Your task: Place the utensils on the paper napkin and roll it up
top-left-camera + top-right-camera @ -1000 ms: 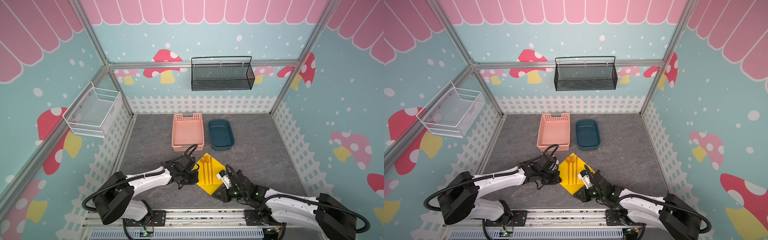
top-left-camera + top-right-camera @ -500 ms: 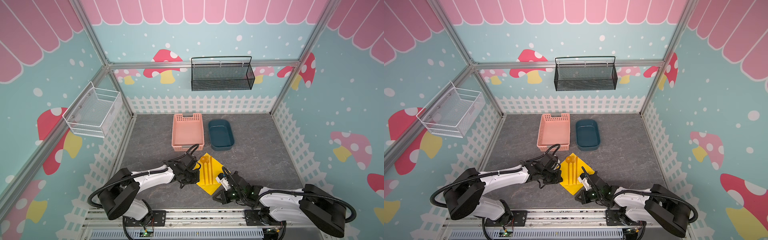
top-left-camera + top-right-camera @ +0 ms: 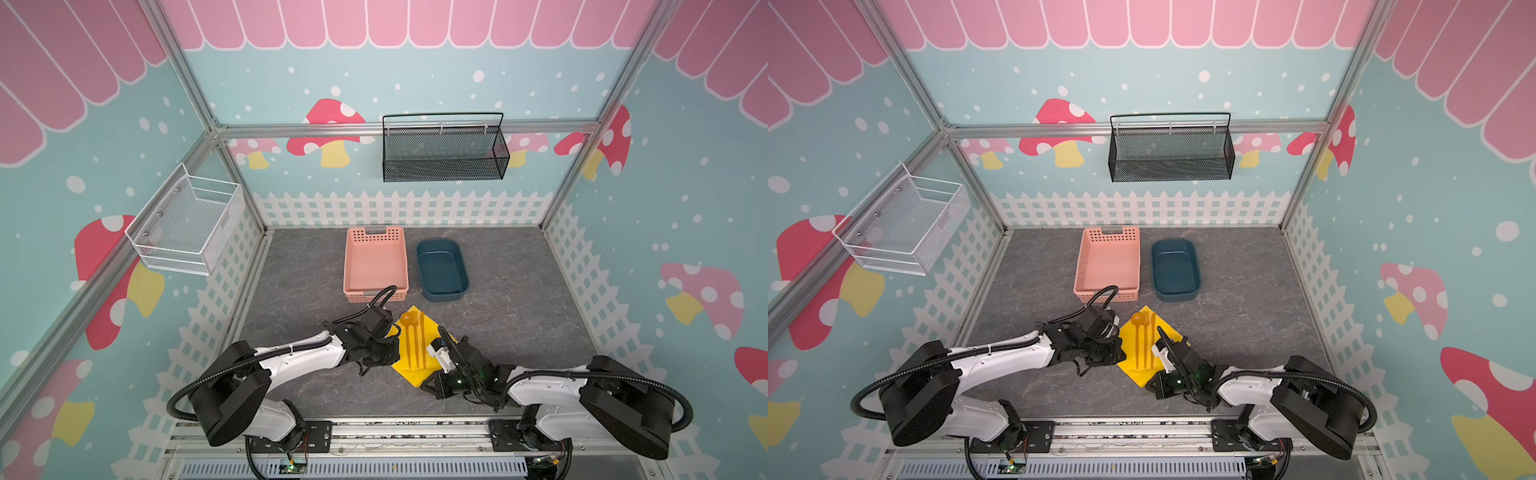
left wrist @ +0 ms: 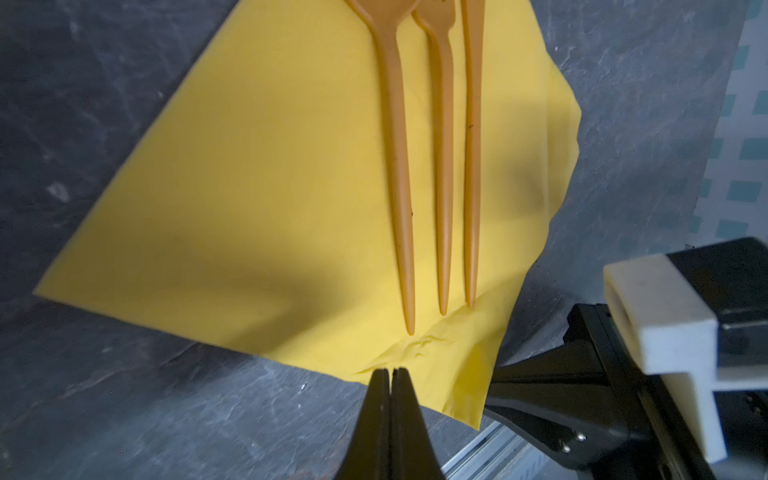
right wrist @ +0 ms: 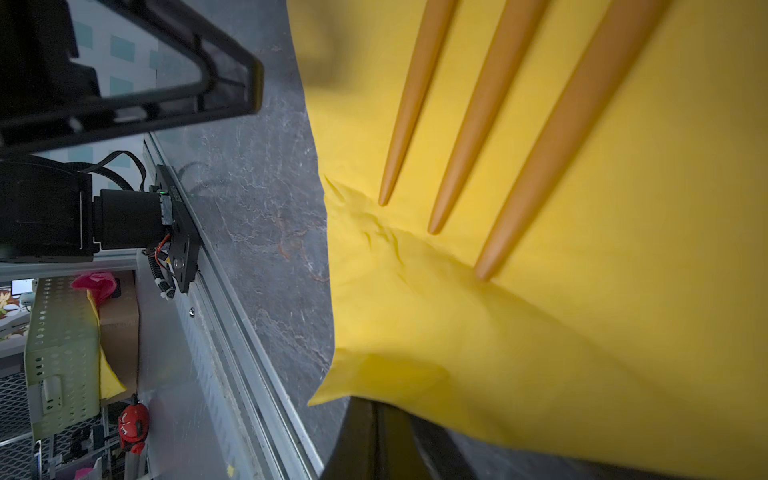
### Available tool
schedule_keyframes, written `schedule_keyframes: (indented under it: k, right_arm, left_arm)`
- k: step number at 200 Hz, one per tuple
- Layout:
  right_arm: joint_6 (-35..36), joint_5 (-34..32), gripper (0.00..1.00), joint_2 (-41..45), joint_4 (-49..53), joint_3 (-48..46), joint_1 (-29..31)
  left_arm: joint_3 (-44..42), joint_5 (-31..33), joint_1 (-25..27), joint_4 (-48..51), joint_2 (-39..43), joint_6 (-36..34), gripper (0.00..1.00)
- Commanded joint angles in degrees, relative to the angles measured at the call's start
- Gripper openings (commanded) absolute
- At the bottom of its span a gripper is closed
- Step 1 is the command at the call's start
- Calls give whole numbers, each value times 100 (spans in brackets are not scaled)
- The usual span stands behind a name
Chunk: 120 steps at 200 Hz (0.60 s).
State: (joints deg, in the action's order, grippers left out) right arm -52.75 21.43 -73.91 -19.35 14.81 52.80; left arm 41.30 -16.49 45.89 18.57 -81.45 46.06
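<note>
A grey stone-patterned table (image 3: 519, 324) fills the floor of a booth with mushroom-print walls. Two white and black robot arms reach in from the front edge, the left arm (image 3: 299, 361) and the right arm (image 3: 548, 386), and they meet near the middle.

A black wire basket (image 3: 444, 153) hangs on the back wall. A white wire basket (image 3: 187, 224) hangs on the left wall. Toward the back of the table sit a pink basket (image 3: 376, 266) and, just beside it, a dark blue tub (image 3: 442, 270).

In front of these two, the paper napkin (image 3: 409, 375) lies on the table, turned like a diamond, between the two arms' tips. The utensils (image 3: 415, 340) rest side by side on it, heads toward the pink basket. The spoon (image 4: 398, 166) is nearest the left arm, then the fork (image 4: 444, 166), then the knife (image 4: 472, 166).

The left gripper (image 4: 390, 374) has its jaws pressed together above the napkin's left side. No paper is caught between them.

The right gripper (image 5: 376, 419) has its jaws together on the napkin's front corner. That corner is raised off the table and drapes over the jaws.
</note>
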Motion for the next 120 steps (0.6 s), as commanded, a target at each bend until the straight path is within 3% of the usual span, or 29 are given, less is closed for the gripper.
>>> schedule_keyframes:
  k: [1, 46, 120]
  right_arm:
    - [125, -323, 0, 105, 207, 215, -52]
    - [89, -602, 1, 356, 292, 257, -204]
    - [453, -268, 1, -152, 288, 708, -668]
  left_arm:
    - [53, 60, 8, -29, 219, -76, 0]
    - [45, 29, 8, 24, 371, -242, 0]
    - [-43, -203, 30, -22, 274, -324, 0]
